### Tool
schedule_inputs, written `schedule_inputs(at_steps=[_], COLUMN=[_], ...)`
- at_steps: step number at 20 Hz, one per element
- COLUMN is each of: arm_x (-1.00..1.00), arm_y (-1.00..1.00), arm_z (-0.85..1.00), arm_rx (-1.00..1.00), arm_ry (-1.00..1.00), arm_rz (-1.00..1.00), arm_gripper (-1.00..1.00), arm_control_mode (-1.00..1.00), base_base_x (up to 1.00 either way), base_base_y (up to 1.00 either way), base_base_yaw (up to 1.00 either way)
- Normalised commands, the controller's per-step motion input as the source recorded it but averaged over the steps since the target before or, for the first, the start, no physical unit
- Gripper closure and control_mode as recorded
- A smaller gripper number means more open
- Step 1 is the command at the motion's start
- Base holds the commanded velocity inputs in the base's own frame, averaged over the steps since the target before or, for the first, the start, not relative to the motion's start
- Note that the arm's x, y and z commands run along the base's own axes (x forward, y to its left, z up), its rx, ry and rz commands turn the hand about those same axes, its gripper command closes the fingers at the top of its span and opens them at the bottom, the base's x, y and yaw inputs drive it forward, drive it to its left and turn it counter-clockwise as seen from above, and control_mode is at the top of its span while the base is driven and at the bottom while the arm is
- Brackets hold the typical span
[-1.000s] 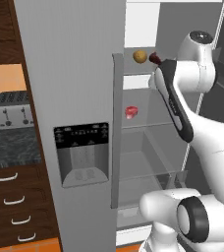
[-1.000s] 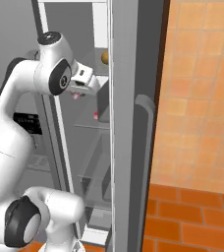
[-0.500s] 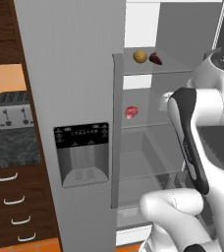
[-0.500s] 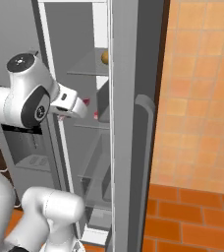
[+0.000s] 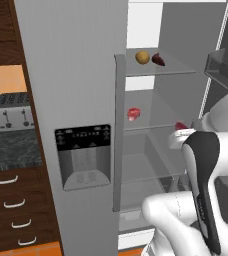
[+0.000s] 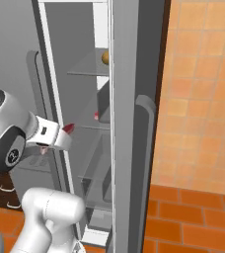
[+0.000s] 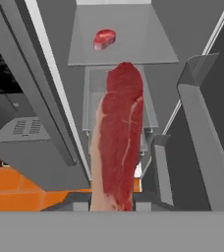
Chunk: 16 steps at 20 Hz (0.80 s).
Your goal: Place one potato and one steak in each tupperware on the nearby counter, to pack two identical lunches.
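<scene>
Red steak (image 7: 116,147) in end effector (image 7: 115,206), clear of shelf edge (image 7: 123,63)

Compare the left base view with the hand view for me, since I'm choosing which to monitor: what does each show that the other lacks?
Left base view alone: the silver toaster on the counter, the drawers, and a potato beside a dark item on the fridge's top shelf. Hand view alone: the full length of the steak the shut gripper holds. Both share the second steak lying on a glass fridge shelf.
</scene>
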Motion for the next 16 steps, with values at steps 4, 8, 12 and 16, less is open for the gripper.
schedule_inputs(at_steps=[4, 8, 12, 16], arm_x=[-0.13, 0.0, -0.11, -0.2], arm_y=[0.01, 0.0, 0.21, 0.41], arm_z=[-0.36, 0.0, -0.03, -0.06], arm_rx=[-0.02, 0.0, 0.0, 0.0], arm_ry=[0.03, 0.0, 0.0, 0.0], arm_rz=[0.01, 0.0, 0.0, 0.0], arm_gripper=[1.0, 1.0, 1.0, 1.0], arm_control_mode=[-1.0, -1.0, -1.0, 1.0], base_base_x=[0.0, 0.0, 0.0, -0.24], base_base_y=[0.0, 0.0, 0.0, 0.5], base_base_yaw=[0.0, 0.0, 0.0, 0.0])
